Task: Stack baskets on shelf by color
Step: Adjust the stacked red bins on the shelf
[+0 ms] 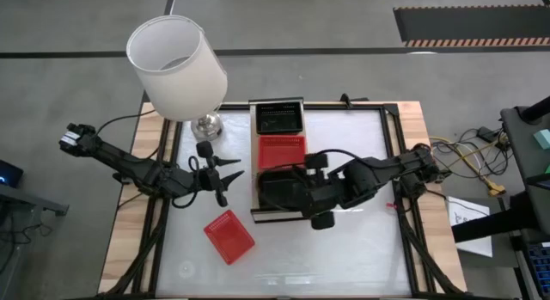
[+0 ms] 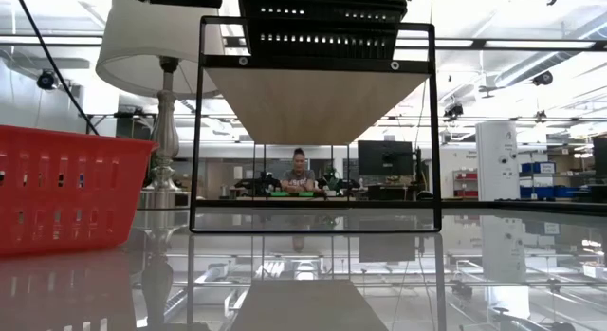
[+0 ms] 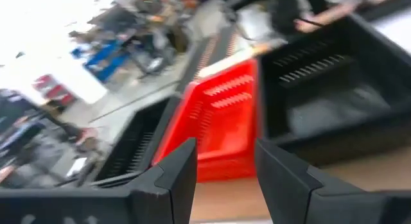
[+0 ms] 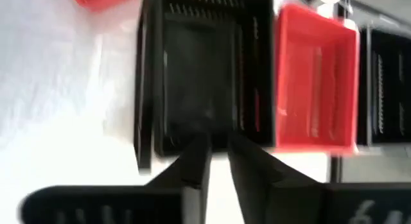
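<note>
High view: light, stiff red basket (image 1: 229, 236) suits a rim pinch; left gripper (image 1: 225, 176) spread empty, right gripper (image 1: 306, 190) unclear.

1 camera looks straight down on my whole table; another sits at tabletop level facing the room. My 2 wrist cameras look closely at the shelf (image 1: 277, 158), sharing its red basket (image 3: 221, 121).

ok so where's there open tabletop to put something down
Free: the near strip of the tabletop right of the loose red basket, and the stretch between the shelf and the table's right edge. Crowded: the shelf with two black baskets, a red basket and the right gripper; the left gripper beside the lamp.
</note>
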### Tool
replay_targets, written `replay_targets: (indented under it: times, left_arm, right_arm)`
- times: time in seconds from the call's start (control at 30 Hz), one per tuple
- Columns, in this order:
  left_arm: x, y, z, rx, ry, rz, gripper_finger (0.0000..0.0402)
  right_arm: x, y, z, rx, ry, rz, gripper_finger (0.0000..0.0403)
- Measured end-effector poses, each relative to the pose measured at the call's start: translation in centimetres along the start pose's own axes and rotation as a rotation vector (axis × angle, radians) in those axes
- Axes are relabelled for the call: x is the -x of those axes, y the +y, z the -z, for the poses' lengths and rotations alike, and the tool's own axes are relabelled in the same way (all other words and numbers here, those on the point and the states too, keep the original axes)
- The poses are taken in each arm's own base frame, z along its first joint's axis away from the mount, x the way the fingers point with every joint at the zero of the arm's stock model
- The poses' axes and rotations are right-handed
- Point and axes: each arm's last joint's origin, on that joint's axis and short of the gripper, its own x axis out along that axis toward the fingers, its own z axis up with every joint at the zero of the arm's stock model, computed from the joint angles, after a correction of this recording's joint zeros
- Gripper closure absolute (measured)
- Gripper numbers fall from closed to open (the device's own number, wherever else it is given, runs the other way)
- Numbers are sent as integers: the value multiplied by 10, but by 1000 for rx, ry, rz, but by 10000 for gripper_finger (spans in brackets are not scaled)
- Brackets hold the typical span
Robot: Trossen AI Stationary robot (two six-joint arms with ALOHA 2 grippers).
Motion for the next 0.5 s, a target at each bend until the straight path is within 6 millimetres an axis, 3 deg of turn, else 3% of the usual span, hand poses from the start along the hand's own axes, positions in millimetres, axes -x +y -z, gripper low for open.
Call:
replay_targets:
  times: [0.1, 0.23, 0.5]
  left_arm:
    - [0, -6, 6, -10, 17, 144, 263]
    - [2, -14, 12, 3, 36, 357, 263]
    - [-8, -15, 12, -27, 51, 341, 299]
  right_arm:
    - [6, -4, 10, -28, 5, 6, 387]
    - [12, -10, 28, -73, 29, 15, 393]
    - [-3, -22, 63, -180, 19, 42, 394]
